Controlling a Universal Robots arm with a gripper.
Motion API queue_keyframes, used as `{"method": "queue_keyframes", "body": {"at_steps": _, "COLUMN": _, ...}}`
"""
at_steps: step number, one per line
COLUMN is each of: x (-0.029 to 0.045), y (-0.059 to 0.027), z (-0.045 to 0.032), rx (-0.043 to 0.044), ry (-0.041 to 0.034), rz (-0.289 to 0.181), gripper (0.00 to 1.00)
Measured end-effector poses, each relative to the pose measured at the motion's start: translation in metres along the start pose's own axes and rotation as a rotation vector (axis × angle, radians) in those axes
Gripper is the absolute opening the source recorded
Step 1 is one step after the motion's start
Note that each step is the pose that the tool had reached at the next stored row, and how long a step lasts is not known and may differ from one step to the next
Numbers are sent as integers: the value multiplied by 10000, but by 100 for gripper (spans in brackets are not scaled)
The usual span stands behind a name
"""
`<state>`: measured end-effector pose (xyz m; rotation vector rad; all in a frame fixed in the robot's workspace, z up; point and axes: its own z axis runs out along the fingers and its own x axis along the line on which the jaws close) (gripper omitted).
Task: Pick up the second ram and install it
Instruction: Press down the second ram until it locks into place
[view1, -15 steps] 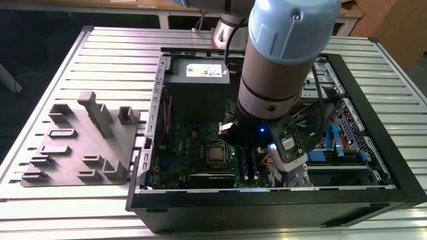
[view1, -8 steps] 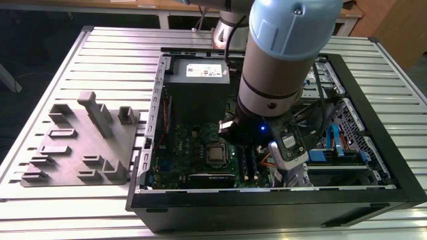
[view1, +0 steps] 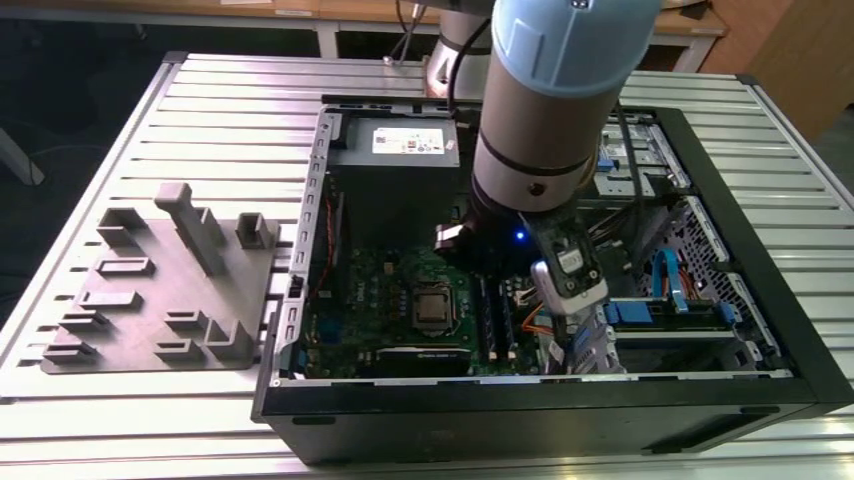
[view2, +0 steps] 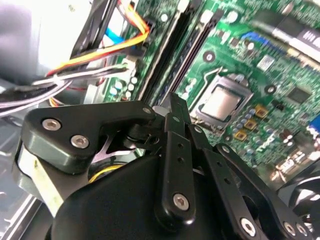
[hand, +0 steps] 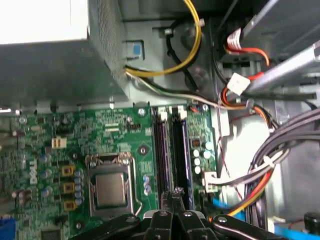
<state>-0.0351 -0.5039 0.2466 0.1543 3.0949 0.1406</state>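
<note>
Misalignment is the risk: gripper fingertips look pinched together over the memory slots at 3 o'clock of the processor socket; the second ram, seemingly seated there, could be pressed crooked

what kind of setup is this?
Likely a lab bench for robotic PC assembly: an open computer case lying on a slotted aluminium table, a grey fixture block beside it, the gripper over the motherboard.

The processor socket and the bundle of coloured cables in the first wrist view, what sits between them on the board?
Between the processor socket and the coloured cables run two long dark memory slots, side by side, in the first wrist view.
</note>
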Motion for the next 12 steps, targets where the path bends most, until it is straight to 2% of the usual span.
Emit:
{"method": "queue_keyframes", "body": {"at_steps": 5, "x": 1, "y": 23, "z": -32, "rx": 3, "ry": 1, "rz": 0, "gripper": 7}}
{"method": "queue_keyframes", "body": {"at_steps": 12, "x": 1, "y": 24, "z": -35, "rx": 1, "ry": 1, "rz": 0, "gripper": 7}}
